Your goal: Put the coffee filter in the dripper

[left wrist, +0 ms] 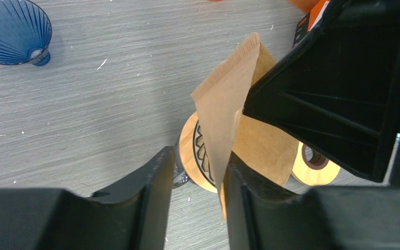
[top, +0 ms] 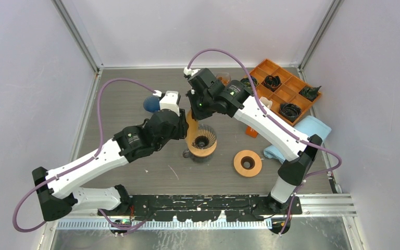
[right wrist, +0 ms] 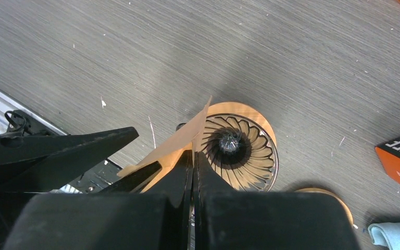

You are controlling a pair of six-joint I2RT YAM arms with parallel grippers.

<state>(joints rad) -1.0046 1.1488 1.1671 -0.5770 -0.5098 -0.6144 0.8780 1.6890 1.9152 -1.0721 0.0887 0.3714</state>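
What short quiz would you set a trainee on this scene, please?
1. True or false: the coffee filter already sits inside the dripper.
2. Which gripper is shut on the filter?
3. Fill in: the spare ribbed cone is ___ in colour.

Key: 1 false, it is held at the rim, not seated; 2 the right gripper; 3 blue.

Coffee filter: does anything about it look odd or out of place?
Yes. The coffee filter looks mostly flat, not opened into a cone. The right gripper pinches it over the edge of the dripper, with the open left gripper around it.
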